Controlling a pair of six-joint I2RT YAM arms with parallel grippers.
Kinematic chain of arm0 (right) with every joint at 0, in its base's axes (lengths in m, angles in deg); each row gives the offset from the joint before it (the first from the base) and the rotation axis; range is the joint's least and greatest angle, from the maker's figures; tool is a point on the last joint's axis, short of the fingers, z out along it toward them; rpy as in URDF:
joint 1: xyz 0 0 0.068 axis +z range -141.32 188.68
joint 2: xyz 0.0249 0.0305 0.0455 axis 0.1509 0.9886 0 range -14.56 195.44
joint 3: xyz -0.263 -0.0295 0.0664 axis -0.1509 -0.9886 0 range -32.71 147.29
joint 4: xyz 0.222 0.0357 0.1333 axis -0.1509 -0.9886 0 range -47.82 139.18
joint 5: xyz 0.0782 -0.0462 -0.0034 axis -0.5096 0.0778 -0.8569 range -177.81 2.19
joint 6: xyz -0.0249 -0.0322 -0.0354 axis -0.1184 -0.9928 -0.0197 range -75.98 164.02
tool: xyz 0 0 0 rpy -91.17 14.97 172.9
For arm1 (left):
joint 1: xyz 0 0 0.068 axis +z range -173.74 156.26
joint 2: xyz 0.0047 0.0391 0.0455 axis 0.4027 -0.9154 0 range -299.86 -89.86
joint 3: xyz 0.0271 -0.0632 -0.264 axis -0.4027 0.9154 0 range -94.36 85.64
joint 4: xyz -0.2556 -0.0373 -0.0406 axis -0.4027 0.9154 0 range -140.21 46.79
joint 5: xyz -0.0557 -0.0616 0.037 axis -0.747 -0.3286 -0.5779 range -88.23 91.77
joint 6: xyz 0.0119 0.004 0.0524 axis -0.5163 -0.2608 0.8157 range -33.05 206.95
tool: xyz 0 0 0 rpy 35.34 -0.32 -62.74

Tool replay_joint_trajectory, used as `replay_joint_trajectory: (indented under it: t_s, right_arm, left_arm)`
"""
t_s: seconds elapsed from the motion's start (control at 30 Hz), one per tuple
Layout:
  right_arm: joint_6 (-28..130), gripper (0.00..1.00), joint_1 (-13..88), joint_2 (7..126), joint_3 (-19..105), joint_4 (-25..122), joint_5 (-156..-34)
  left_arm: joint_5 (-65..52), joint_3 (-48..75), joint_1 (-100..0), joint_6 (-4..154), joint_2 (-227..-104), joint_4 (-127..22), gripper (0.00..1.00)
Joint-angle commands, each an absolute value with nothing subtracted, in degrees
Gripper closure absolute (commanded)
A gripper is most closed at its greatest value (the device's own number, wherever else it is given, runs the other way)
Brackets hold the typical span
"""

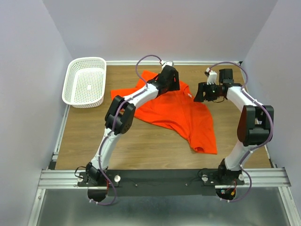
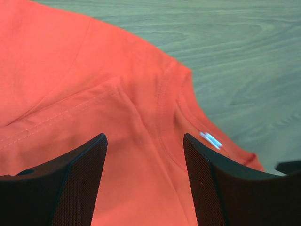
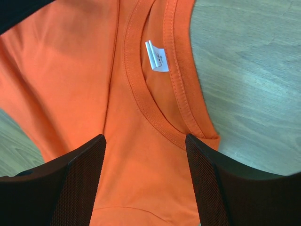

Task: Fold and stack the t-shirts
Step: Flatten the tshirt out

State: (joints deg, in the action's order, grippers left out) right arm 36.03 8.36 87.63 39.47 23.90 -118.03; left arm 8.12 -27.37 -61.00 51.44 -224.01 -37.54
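Bright orange-red short-sleeved fabric t-shirt (image 1: 183,115) is laid unfolded and rumpled on the brown wooden table (image 1: 141,146), mid to far right. A white perforated plastic basket (image 1: 87,60) is seen at the far left corner, just left of it. No fold is made yet.

Left end effector (image 2: 145,136) is held wide over a seam beside the ribbed collar (image 3: 141,103), nothing pinched. Right end effector (image 3: 146,137) is also spread wide, straddling the collar just below the small white tag (image 3: 156,55), nothing gripped.

Risks, as judged:
- Only the top layer may be caught if the jaws are closed too high, so the shirt would be lifted lopsided.
- Both layers plus collar rib may be bunched if pressed too deep, and wrinkles would be dragged into the fold.
- The two end effectors are placed close together, so a collision could be caused by inward drift.
- Uneven lifting could leave a sleeve tucked under.
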Motion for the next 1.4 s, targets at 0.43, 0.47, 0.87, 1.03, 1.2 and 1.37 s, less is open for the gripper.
replay_joint_trajectory:
  t_s: [0.43, 0.47, 0.87, 1.03, 1.2, 1.37]
  right_arm:
    - [36.3, 0.24, 8.4, 85.4, 37.3, 25.3, -119.1]
    - [36.4, 0.24, 8.4, 85.3, 37.2, 25.3, -119.3]
    - [36.2, 0.24, 8.2, 84.0, 36.8, 25.2, -121.0]
    - [36.3, 0.24, 8.0, 83.6, 36.7, 25.2, -121.6]
    - [36.2, 0.24, 7.7, 83.3, 36.5, 25.2, -122.1]
    - [36.0, 0.24, 7.4, 82.9, 36.2, 25.2, -122.4]
  left_arm:
    - [11.6, -46.5, -61.1, 51.4, -238.4, -24.1, 0.41]
    - [11.4, -46.7, -61.0, 51.4, -238.8, -24.0, 0.43]
    - [8.4, -49.2, -61.1, 54.0, -241.2, -22.1, 0.73]
    - [7.7, -49.2, -61.0, 55.3, -240.9, -22.0, 0.83]
    - [8.4, -48.0, -60.9, 56.4, -239.2, -22.2, 1.00]
    - [9.3, -40.1, -61.0, 57.2, -230.5, -27.6, 1.00]
